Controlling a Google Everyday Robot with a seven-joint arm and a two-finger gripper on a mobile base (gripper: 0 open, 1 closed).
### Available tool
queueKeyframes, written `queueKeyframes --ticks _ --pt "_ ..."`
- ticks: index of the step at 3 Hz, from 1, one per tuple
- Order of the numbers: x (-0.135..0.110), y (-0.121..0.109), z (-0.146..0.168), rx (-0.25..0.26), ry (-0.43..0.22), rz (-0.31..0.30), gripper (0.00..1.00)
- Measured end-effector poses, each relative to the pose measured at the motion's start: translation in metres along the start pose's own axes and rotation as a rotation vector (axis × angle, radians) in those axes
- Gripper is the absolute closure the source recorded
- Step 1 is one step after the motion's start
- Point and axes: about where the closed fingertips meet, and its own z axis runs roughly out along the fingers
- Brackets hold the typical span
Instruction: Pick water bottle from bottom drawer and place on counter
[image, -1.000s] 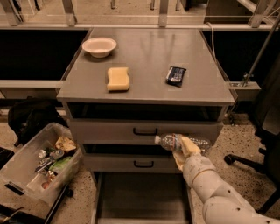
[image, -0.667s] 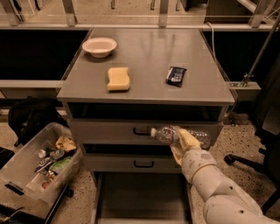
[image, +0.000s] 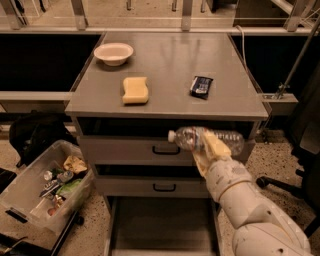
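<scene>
My gripper (image: 209, 146) is shut on the water bottle (image: 187, 138), a clear plastic bottle held sideways with its cap to the left. It hangs in front of the upper drawer face, just below the front edge of the counter (image: 170, 65). The bottom drawer (image: 162, 230) is pulled open below, its flat grey floor bare. My white arm reaches up from the lower right.
On the counter lie a yellow sponge (image: 135, 90), a white bowl (image: 113, 53) and a dark snack packet (image: 201, 86). Two shallow drawers with black handles (image: 165, 150) are shut. A clear bin of clutter (image: 47, 184) stands on the floor at left.
My gripper has lifted the water bottle upward and slightly left, from the level of the upper drawer handle to just under the counter's front edge.
</scene>
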Motion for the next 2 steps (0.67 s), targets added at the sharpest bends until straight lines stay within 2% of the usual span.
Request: queueKeyframes --ticks 1,2 --pt "-0.0237 -0.0341 -0.0071 0.046 -0.018 -0.051 1.0" --pt "-0.0236 -0.0341 -0.007 0.046 -0.018 -0.052 1.0"
